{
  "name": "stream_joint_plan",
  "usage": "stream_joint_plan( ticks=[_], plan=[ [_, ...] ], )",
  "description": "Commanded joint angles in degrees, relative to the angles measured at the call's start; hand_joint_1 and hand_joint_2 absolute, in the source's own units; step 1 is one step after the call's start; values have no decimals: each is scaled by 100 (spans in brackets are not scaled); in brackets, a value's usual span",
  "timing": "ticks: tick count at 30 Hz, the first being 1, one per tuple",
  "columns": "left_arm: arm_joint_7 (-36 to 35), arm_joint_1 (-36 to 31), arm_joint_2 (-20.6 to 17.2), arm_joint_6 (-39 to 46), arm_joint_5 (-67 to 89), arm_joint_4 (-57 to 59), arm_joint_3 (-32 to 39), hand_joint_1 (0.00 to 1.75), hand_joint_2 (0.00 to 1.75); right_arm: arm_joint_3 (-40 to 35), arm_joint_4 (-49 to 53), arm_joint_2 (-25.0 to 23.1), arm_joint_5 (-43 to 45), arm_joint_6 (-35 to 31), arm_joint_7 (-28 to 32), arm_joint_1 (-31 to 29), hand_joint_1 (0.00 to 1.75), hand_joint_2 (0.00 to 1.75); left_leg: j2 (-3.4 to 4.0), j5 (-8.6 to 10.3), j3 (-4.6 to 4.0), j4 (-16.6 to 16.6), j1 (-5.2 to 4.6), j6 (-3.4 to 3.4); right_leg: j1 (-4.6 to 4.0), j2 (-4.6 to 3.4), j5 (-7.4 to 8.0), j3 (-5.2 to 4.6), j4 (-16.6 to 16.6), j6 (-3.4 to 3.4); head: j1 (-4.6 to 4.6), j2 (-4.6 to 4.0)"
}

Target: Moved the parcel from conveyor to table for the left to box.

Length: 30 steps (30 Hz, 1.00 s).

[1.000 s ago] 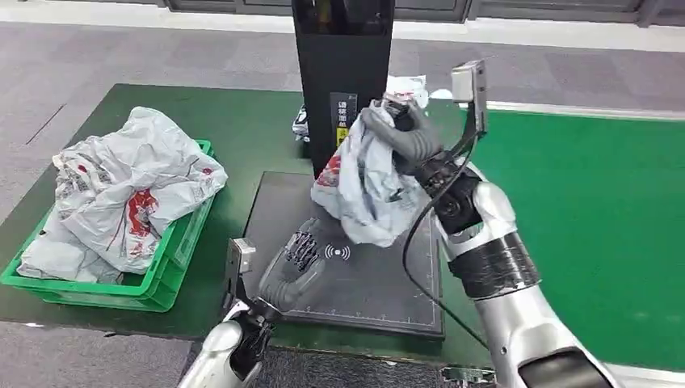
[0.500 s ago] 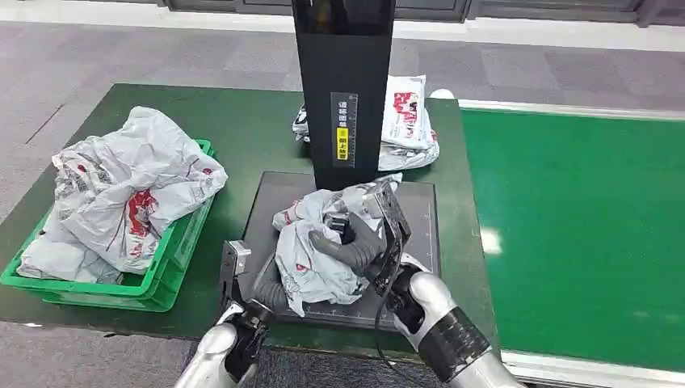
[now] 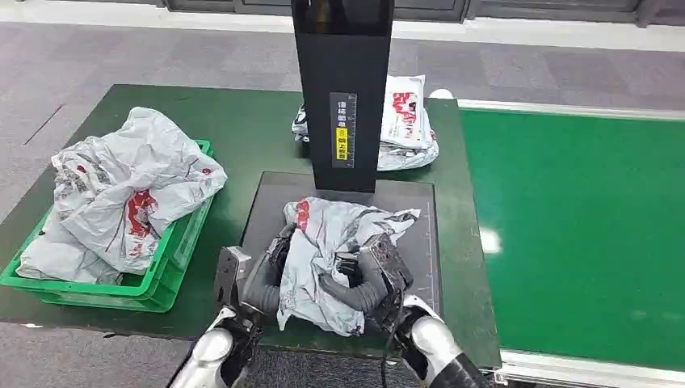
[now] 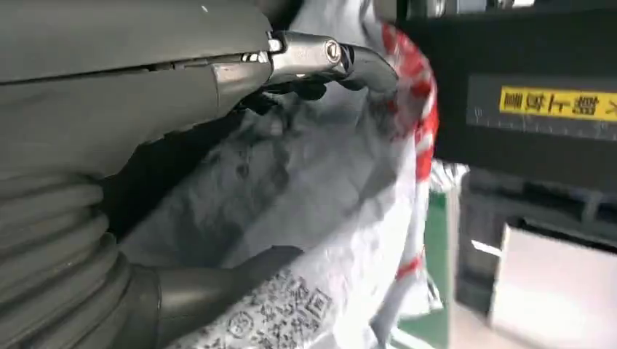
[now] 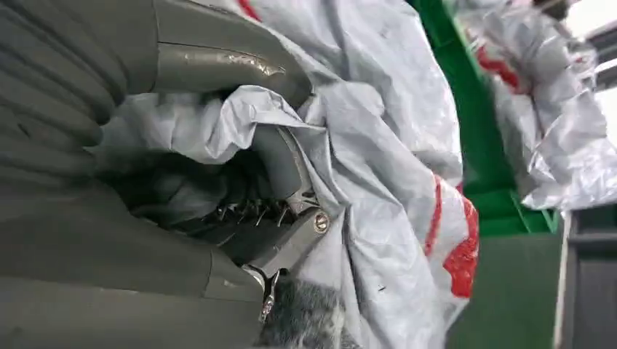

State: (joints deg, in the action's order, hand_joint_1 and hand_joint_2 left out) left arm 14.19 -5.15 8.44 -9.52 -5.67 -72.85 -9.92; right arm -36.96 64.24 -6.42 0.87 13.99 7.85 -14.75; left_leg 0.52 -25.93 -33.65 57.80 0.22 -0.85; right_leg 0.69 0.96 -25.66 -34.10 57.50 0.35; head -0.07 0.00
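Observation:
A crumpled grey-white parcel (image 3: 331,242) with red print lies on the black weighing pad (image 3: 424,214) near the table's front edge. My right hand (image 3: 363,279) grips its near right side, with bag film bunched between the fingers (image 5: 284,167). On the parcel's left side is my left hand (image 3: 265,275). In the left wrist view a finger (image 4: 327,58) curls over the parcel (image 4: 320,182) and the thumb (image 4: 218,291) presses from the other side, so it holds the bag too.
A green crate (image 3: 174,267) heaped with similar parcels (image 3: 129,186) stands on the table's left. A black scanner tower (image 3: 343,89) rises behind the pad, with more parcels (image 3: 408,121) behind it. The green conveyor (image 3: 582,226) runs along the right.
My right hand brought the parcel down from beside the tower onto the pad, then toward the front edge. My left hand, open on the pad before, now clasps the parcel's left side.

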Motion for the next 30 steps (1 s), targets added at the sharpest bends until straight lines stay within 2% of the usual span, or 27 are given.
stream_joint_plan(
  ticks=[1, 5, 16, 19, 23, 26, 29, 30],
  plan=[
    [-25, 12, -22, 693, 1076, -179, -38, 175, 175, 1029, 1264, 463, -267, -143, 106, 541, 0, 175, -16, 2, 1, -3, 0, 3, 0, 9, -2, 8, -4, 0, 2, 0],
    [-117, 20, 98, 747, 1423, -323, -25, 175, 175, 1480, 1744, 385, -381, -114, 114, 697, 0, 175, -12, 2, -1, -2, -4, 3, 5, 6, -1, 5, -3, 0, 2, 0],
    [-150, 127, 156, 590, 1741, -435, -4, 175, 175, 2006, 2177, 276, -837, -92, 40, 1048, 0, 175, -5, -1, 8, -4, -2, 3, 3, -2, 0, 12, -9, 1, 2, 0],
    [-152, 191, 154, 542, 1855, -506, -74, 175, 175, 2148, 2561, 346, -1077, -133, 108, 1217, 0, 175, -8, -2, 27, -17, 4, 4, -3, -9, 2, 33, -28, -1, 2, 0],
    [-149, 207, 157, 534, 1870, -518, -88, 175, 175, 2202, 2691, 372, -1087, -116, 89, 1256, 0, 175, -9, -1, 4, -1, -4, 3, 6, 2, -2, 7, -4, 2, 2, 0],
    [-154, 271, 128, 537, 1925, -582, -110, 175, 175, 2423, 3199, 423, -1397, -344, 223, 1455, 0, 175, 0, -2, 6, -3, -2, 3, 4, -6, 1, 9, -8, 1, 2, 0],
    [-155, 301, 127, 543, 1932, -606, -92, 175, 175, 2549, 3439, 469, -1375, -277, 181, 1577, 0, 175, -16, -2, 4, -2, -1, 4, 2, 7, -3, 11, -9, 1, 2, 0],
    [-152, 324, 136, 549, 1936, -634, -54, 175, 175, 2615, 3552, 474, -1655, -444, 234, 1612, 0, 175, -11, -2, 3, -2, -6, 4, 8, 5, -2, 6, -5, 2, 2, 0]
  ],
)
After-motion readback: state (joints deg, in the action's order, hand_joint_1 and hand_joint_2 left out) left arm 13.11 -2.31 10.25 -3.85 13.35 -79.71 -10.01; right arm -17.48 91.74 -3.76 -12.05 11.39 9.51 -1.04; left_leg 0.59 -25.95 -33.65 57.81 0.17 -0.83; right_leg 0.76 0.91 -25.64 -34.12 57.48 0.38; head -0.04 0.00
